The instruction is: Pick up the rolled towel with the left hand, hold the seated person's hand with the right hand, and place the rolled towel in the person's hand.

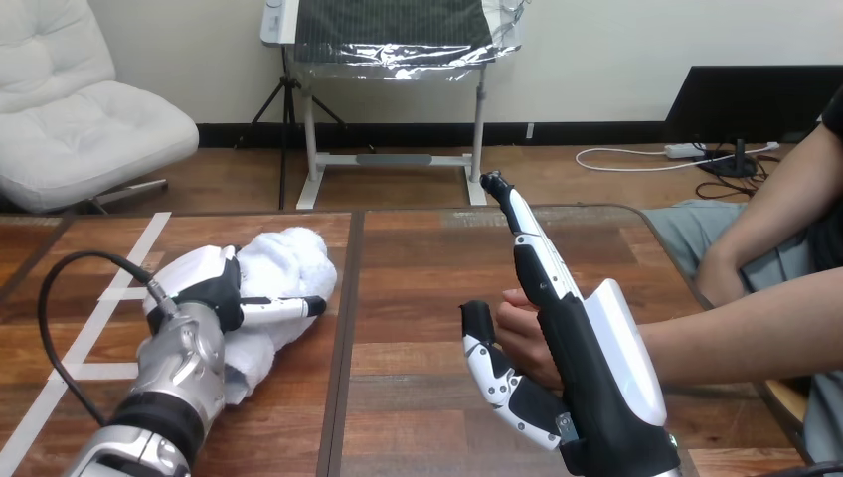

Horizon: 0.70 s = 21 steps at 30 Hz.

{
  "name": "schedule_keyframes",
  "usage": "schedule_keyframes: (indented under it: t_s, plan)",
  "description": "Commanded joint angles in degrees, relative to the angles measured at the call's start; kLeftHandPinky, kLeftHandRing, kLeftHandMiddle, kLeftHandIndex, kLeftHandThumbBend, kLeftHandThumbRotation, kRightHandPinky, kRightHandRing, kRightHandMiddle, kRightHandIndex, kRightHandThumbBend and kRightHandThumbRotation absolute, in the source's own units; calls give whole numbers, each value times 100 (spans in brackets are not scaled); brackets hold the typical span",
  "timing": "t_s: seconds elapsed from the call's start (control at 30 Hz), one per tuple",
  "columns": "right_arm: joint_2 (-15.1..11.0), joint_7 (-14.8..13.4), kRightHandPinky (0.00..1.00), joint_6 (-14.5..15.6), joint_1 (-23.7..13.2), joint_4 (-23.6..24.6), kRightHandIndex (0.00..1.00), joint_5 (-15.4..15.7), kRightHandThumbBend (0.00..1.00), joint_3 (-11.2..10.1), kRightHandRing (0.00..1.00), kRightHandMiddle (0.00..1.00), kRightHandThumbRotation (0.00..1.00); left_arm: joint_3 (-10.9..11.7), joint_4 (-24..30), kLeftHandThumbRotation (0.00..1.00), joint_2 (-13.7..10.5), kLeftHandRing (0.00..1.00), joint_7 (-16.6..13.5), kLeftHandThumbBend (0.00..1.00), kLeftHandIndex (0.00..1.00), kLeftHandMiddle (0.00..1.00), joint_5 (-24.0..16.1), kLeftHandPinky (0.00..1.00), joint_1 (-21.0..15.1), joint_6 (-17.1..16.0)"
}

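Observation:
The white rolled towel lies on the wooden table at the left. My left hand sits on it, its thumb pressed across the roll, and the cloth bulges out on both sides of the hand. At the lower right, the person's hand reaches in from the right and lies against the palm of my right hand. It sits between that hand's straight fingers, which point away up the table, and its spread thumb. Nothing of my right hand curls round the person's hand.
The person's forearm stretches in from the right edge over the table's corner, with their other arm behind it. White tape lines mark the table's left part. A dark seam runs down the tabletop between my two hands.

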<state>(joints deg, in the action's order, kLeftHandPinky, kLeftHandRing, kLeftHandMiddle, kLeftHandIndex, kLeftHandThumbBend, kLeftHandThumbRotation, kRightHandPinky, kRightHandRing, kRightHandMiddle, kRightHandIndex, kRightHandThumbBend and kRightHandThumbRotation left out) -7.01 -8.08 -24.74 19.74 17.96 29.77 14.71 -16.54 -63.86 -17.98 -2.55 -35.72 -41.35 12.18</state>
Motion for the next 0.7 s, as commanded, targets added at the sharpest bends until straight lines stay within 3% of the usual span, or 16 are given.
schedule_keyframes:
  t_s: [0.0,0.47,0.63,0.67]
  plan:
    - [-4,-8,100,-83,-327,250,100,-21,0,-107,100,100,0,-149,-161,72,126,94,26,100,100,96,41,94,-306,-97]
    - [-10,-2,100,-90,-320,258,100,-10,0,-106,100,100,0,-361,-315,67,207,90,-237,100,99,94,-22,86,-262,25]
    - [-8,-16,100,-87,-316,267,100,12,0,-114,100,100,0,-549,-347,53,179,76,-565,93,93,82,-162,67,-184,-69]
    - [-9,-19,100,-90,-316,267,100,17,0,-116,100,100,0,-588,-354,49,181,66,-648,92,90,74,-197,58,-173,-64]
